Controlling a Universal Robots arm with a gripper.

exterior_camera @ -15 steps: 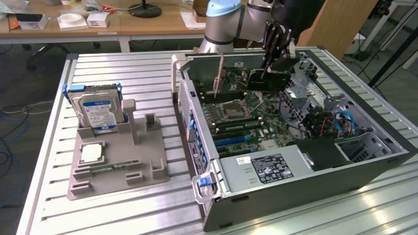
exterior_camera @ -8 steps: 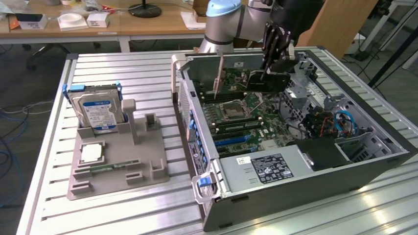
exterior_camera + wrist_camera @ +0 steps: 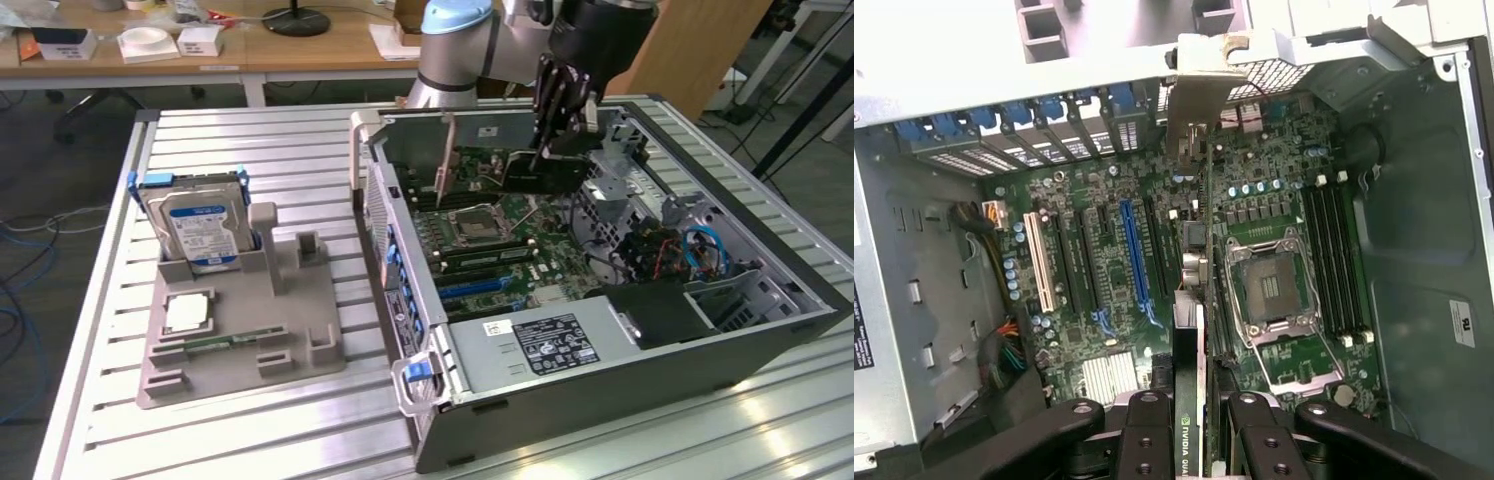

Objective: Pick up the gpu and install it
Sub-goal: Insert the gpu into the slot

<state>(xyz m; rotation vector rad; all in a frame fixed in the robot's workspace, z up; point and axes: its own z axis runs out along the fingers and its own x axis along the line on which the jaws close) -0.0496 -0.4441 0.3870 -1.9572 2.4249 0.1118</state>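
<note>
The gpu (image 3: 527,172) is a dark card with a silver end bracket (image 3: 447,150). It hangs edge-down over the motherboard (image 3: 521,255) inside the open computer case (image 3: 601,390). My gripper (image 3: 563,125) is shut on its upper edge. In the wrist view the gpu (image 3: 1199,300) shows edge-on, with my gripper (image 3: 1200,430) clamped on it. Its bracket (image 3: 1199,95) reaches toward the rear slot openings. The card lies between the blue slot (image 3: 1136,255) and the processor socket (image 3: 1269,290). I cannot tell whether it touches a slot.
A grey holder tray (image 3: 287,320) on the slatted table at the exterior view's left carries a silver hard drive (image 3: 200,225) and a small processor chip (image 3: 187,312). Case walls, a power supply (image 3: 547,345) and cables (image 3: 694,250) surround the motherboard.
</note>
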